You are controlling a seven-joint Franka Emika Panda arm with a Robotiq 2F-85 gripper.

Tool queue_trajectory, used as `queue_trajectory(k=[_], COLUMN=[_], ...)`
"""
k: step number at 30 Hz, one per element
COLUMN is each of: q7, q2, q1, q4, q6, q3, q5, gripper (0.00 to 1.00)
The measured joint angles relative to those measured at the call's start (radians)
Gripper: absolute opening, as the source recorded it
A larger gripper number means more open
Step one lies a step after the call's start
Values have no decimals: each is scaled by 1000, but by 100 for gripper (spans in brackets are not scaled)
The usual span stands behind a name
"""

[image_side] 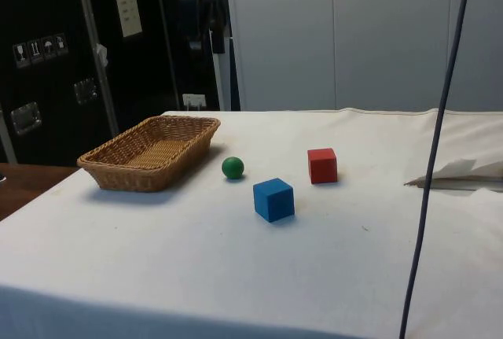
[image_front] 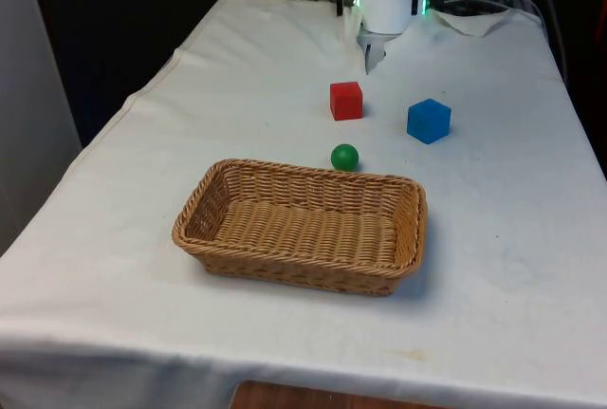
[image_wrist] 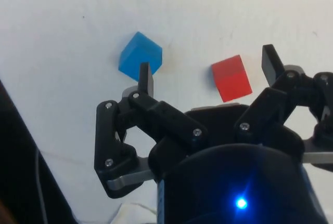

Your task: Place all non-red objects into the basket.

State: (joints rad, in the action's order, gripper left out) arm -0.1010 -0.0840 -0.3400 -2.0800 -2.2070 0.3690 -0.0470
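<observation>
Front view: the basket (image_front: pixel 302 224) sits near the camera with nothing in it. The green ball (image_front: pixel 344 157) lies just past its far rim, at about 12 o'clock. The red cube (image_front: pixel 346 101) is farther back, and the blue cube (image_front: pixel 429 120) is at 3 o'clock from it.

Side view: the three things lie apart, so each is easy to grab.

Wrist view: the gripper (image_wrist: pixel 208 70) hangs high above the cubes with its fingers wide apart, holding nothing, probably ready to pick.
</observation>
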Motion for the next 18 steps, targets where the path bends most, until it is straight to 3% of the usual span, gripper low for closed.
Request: queue_trajectory(k=[18], q7=[-10], q2=[-83], q1=[0], q4=[-52], q6=[-139], q3=[1], q5=[-4], gripper=[100])
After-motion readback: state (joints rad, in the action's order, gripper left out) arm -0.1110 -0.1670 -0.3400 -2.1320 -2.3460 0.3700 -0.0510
